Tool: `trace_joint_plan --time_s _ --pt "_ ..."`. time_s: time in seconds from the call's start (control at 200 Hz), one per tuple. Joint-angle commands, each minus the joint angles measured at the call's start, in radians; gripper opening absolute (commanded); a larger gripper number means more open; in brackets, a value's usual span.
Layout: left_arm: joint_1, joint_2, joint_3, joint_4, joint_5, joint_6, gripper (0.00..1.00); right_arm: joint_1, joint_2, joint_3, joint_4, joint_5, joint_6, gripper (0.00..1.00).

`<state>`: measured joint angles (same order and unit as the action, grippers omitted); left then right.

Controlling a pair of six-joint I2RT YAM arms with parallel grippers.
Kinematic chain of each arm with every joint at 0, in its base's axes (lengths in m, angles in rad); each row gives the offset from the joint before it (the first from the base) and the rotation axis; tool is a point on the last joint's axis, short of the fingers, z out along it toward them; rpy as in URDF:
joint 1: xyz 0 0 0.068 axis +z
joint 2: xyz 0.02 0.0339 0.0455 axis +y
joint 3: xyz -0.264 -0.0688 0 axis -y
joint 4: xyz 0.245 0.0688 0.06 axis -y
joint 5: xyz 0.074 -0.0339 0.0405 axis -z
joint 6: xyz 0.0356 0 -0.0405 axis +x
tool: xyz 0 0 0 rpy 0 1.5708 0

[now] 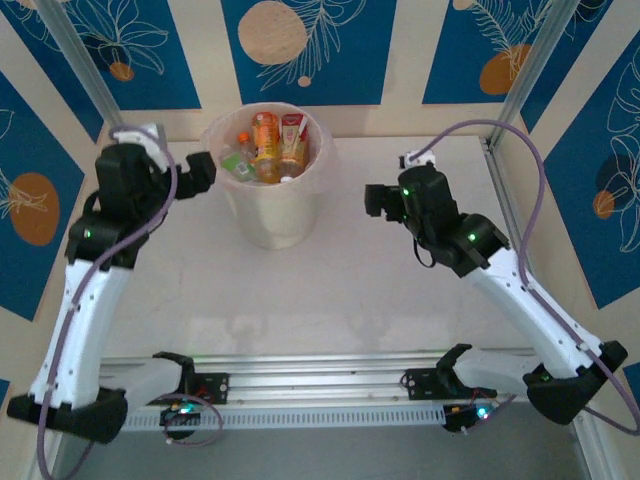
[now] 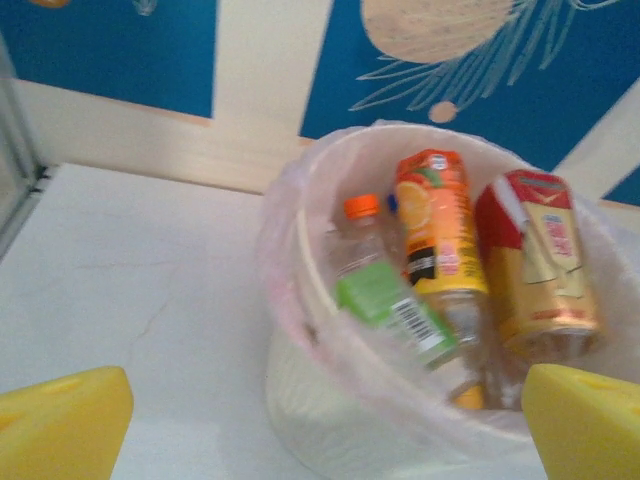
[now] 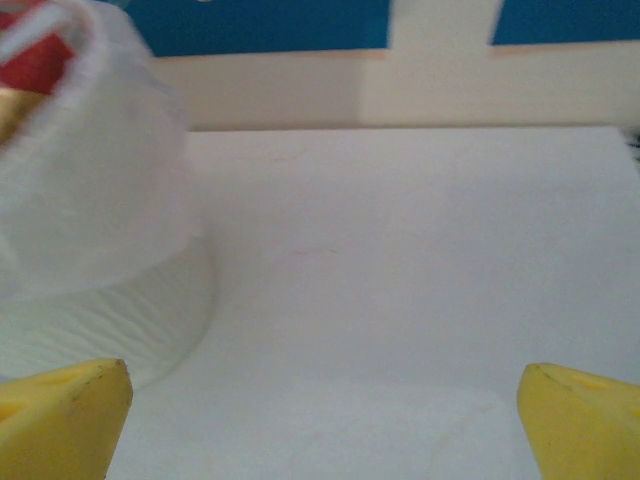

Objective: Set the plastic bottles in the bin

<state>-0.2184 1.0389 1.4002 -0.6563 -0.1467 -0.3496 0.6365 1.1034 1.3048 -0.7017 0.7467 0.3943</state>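
The bin (image 1: 272, 218), a pale translucent bucket with a thin liner, stands at the back of the table left of centre. Several plastic bottles lie inside it. In the left wrist view I make out a clear bottle with a green label and orange cap (image 2: 385, 297), an orange one (image 2: 436, 225) and a red and gold one (image 2: 540, 265). My left gripper (image 1: 203, 172) hangs just left of the bin's rim (image 2: 300, 235), open, nothing between its yellow fingertips (image 2: 62, 420). My right gripper (image 1: 376, 198) hovers open over bare table to the right of the bin (image 3: 100, 300).
Blue and cream patterned panels wall the table at the back and sides, with metal posts (image 1: 520, 70) at the corners. An aluminium rail (image 1: 320, 385) runs along the near edge between the arm bases. White tabletop (image 1: 340, 290) spreads between bin and rail.
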Motion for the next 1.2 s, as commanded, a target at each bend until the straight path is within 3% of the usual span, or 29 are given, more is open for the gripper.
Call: trace_joint_plan --time_s 0.0,0.295,0.505,0.635,0.88,1.195 --pt "0.011 -0.113 -0.204 0.173 -0.098 -0.021 1.00 -0.033 -0.063 -0.069 -0.091 0.113 0.065 0.99" --pt "0.012 -0.336 -0.653 0.395 -0.201 0.075 0.99 -0.204 -0.257 -0.365 0.011 0.089 0.122 0.99" --pt "0.012 -0.360 -0.883 0.598 -0.276 0.138 1.00 -0.273 -0.339 -0.608 0.259 0.080 -0.027 0.99" --pt "0.012 -0.340 -1.003 0.762 -0.278 0.187 1.00 -0.314 -0.340 -0.722 0.399 0.065 -0.097 0.99" --pt "0.036 -0.235 -1.137 1.033 -0.208 0.279 1.00 -0.420 -0.338 -0.944 0.717 -0.105 -0.191 0.99" --pt "0.127 -0.051 -1.198 1.275 -0.083 0.319 1.00 -0.608 -0.238 -1.017 0.932 -0.337 -0.186 0.99"
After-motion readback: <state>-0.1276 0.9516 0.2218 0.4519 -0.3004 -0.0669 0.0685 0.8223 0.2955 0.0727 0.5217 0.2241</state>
